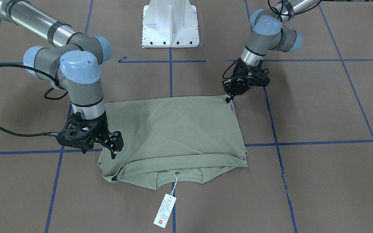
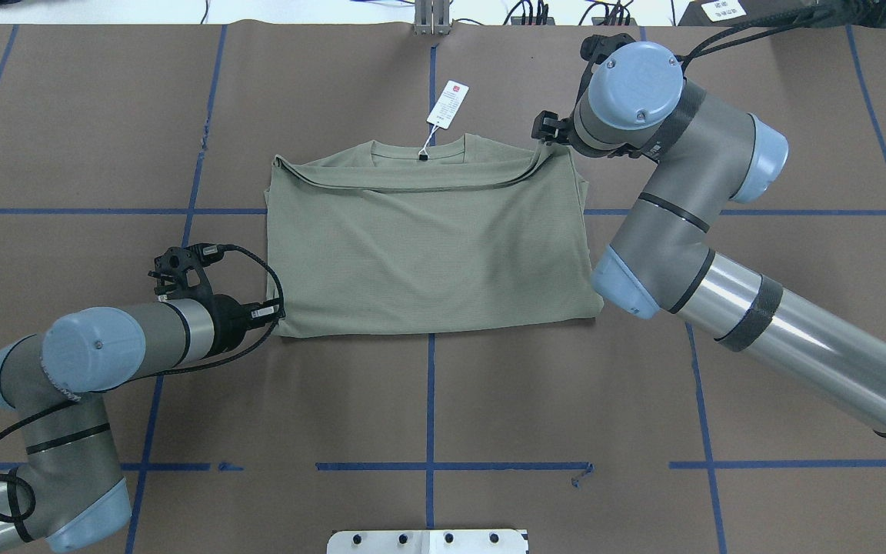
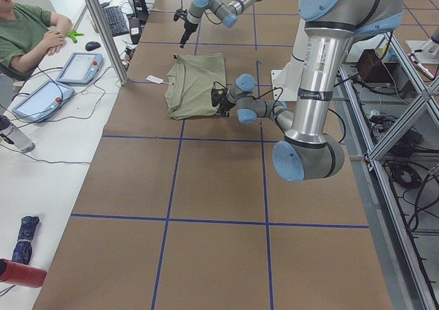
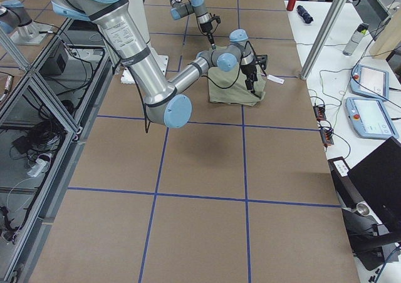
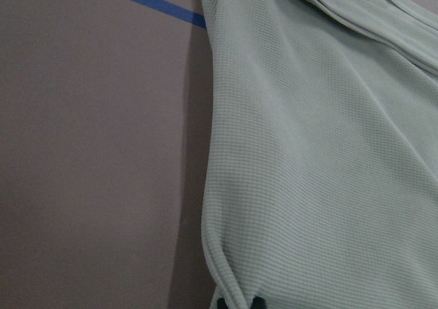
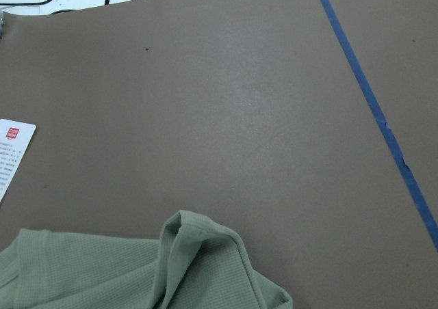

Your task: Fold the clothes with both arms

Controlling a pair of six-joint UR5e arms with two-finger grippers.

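The sage-green shirt lies folded in a rectangle on the brown table, neck and white hang tag toward the operators' side. It also shows in the overhead view. My left gripper is shut on the shirt's corner nearest the robot, low at the table; the left wrist view shows the cloth running down to its fingertips. My right gripper is open above the top layer's corner by the neck. The right wrist view shows a raised fold and the tag.
The white base pedestal stands behind the shirt. Blue tape lines cross the brown table. An operator sits at a side desk with tablets. My right forearm lies along the shirt's right side.
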